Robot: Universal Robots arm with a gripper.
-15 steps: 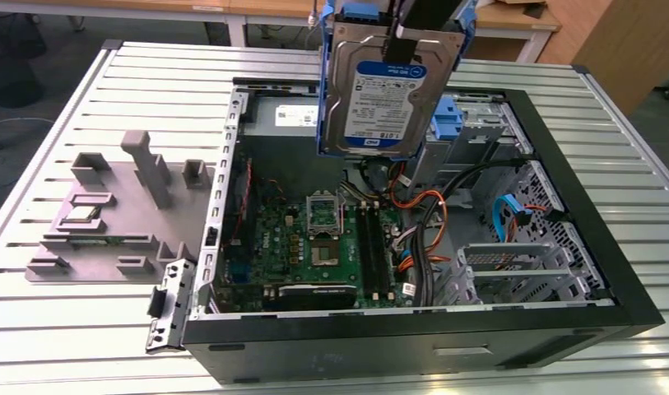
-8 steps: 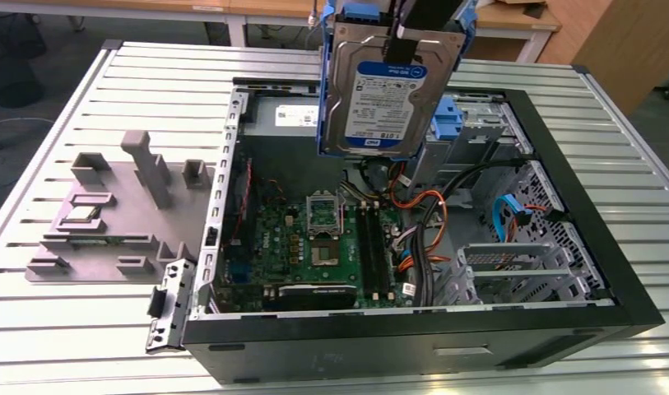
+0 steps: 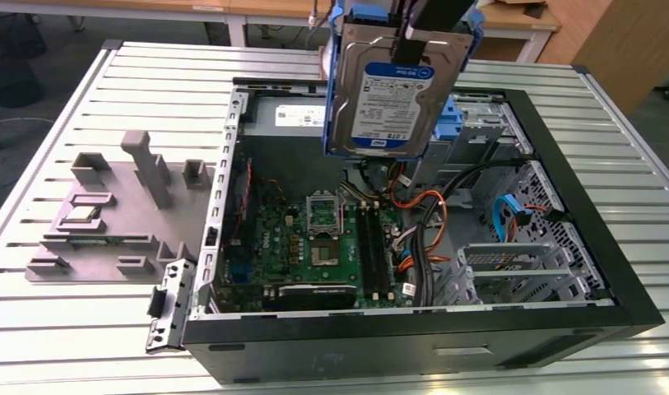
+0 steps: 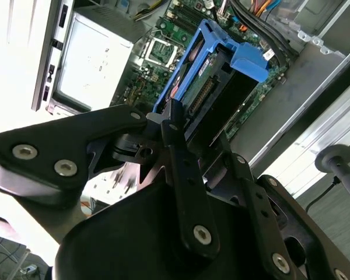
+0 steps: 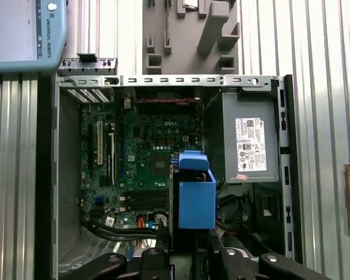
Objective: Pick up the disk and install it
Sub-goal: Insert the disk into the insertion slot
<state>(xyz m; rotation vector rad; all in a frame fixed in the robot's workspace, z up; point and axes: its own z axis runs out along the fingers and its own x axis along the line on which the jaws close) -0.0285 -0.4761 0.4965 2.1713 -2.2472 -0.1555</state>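
gripper (image 3: 426,37) clamping the disk (image 3: 392,95) | pickup done, disk hanging above open computer case (image 3: 400,346), toward its far side | seating it inside not yet done

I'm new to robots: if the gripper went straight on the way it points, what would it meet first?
Probably the circuit board inside the open computer case, touched first by the disk that the gripper holds; depth is unclear.
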